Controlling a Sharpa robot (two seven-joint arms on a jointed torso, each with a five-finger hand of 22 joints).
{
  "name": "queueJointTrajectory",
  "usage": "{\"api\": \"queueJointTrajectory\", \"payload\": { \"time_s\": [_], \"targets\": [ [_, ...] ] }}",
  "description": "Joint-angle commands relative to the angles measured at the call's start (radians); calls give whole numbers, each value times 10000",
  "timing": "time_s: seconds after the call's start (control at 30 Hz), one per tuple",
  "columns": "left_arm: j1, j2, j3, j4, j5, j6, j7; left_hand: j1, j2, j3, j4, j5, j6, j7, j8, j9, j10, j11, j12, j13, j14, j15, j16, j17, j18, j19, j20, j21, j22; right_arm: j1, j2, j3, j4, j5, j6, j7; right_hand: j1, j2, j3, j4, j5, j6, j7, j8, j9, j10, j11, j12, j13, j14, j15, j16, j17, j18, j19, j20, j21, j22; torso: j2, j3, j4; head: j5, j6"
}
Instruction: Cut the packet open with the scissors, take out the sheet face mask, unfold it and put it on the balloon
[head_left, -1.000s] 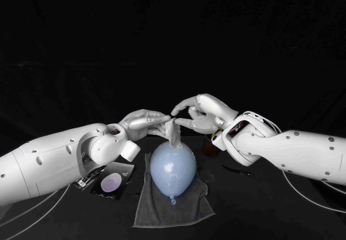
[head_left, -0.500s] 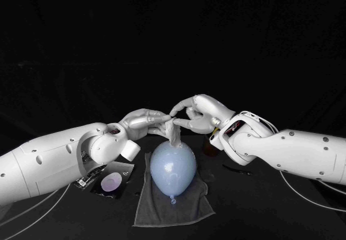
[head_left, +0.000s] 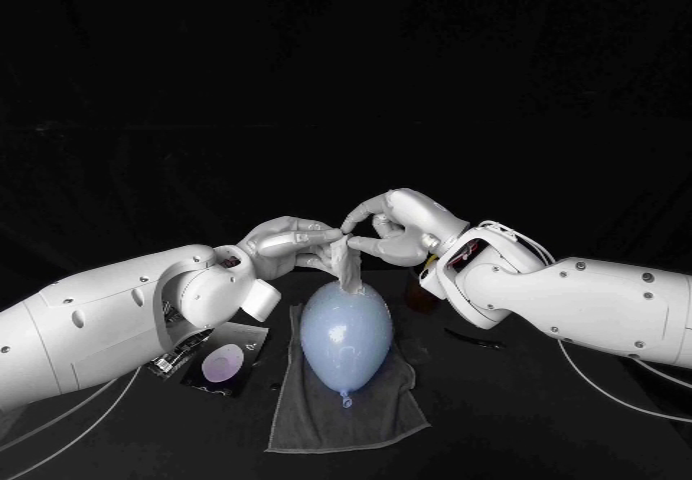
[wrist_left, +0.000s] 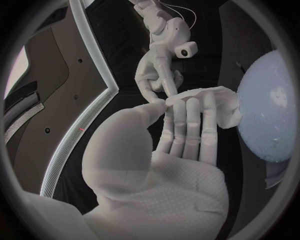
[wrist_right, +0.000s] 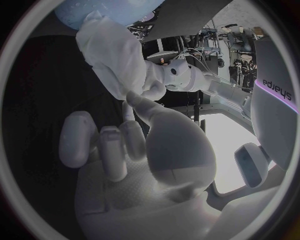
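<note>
1. In the middle of the head view, my left hand pinches the top of the sheet face mask. The thumb is pressed against the fingers, and the wrist camera shows the pale sheet draped over those fingertips.
2. My right hand comes in from the right of the frame and meets the left one at the same spot. Its thumb and one finger close on the mask's top edge, and the other fingers are curled in towards the palm.
3. The mask hangs between the two hands as a narrow, bunched, folded strip. Its lower end touches the far end of the balloon.
4. The pale blue balloon lies just below centre, lengthways, with its knot pointing towards the bottom of the frame.
5. It rests on a grey towel spread on the black bench.
6. The packet lies flat at lower left, just beside the towel and partly under my left forearm. From here I cannot tell how far it is cut open.
</note>
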Motion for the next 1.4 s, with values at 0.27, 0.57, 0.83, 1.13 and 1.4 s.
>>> {"api": "queueJointTrajectory", "payload": {
  "time_s": [0.27,0.57,0.83,1.13,1.4],
  "targets": [
    [5,9,11,32,129,104,211,-93,115,423,-517,29,-14,-66,58,27,-30,-23,58,25,-48,-10,54,14,148,-142,7,123,58,-4,35,6,11,-221,268,-154,171,91,40,32,-14,250,-64,24,24,65,-71,42,1158,1044,-133,45,2635,-125,52,-84,20,1675,1,-6,10,-38,11],
    [5,9,11,27,140,96,225,-118,123,442,-547,29,-16,-67,61,29,-36,-23,61,32,-51,-10,58,14,148,-165,7,155,80,-4,44,6,8,-128,16,61,211,306,17,149,-21,662,-203,212,125,150,-185,155,1236,1044,-225,45,2635,-157,129,-160,184,1722,-1,-1,4,-78,20],
    [5,4,11,22,138,71,223,-137,128,461,-581,29,-20,-66,63,30,-43,-24,63,37,-55,-10,60,13,148,-188,7,187,102,-4,25,7,4,168,-472,389,196,477,-52,294,-20,834,-353,475,318,322,-316,394,1415,1044,-339,45,2635,-195,221,-259,374,1775,-3,0,1,-65,18],
    [5,1,11,21,122,26,238,-144,129,467,-595,28,-22,-65,64,31,-45,-24,64,40,-57,-10,62,13,148,-197,6,201,111,-4,24,7,10,235,-593,408,213,534,27,324,-18,848,-415,664,461,462,-377,623,1594,1044,-397,45,2635,-215,267,-318,467,1801,5,-3,5,-59,-11],
    [5,2,11,38,-103,-292,401,-131,151,440,-684,27,-45,-40,67,43,-45,-25,82,60,-45,-14,92,22,151,-232,-2,314,185,-4,-19,7,11,125,-552,246,216,560,76,331,-19,838,-428,717,501,495,-390,679,1640,1044,-411,45,2635,-223,283,-334,502,1811,4,-13,0,-52,-32]
  ]
}}
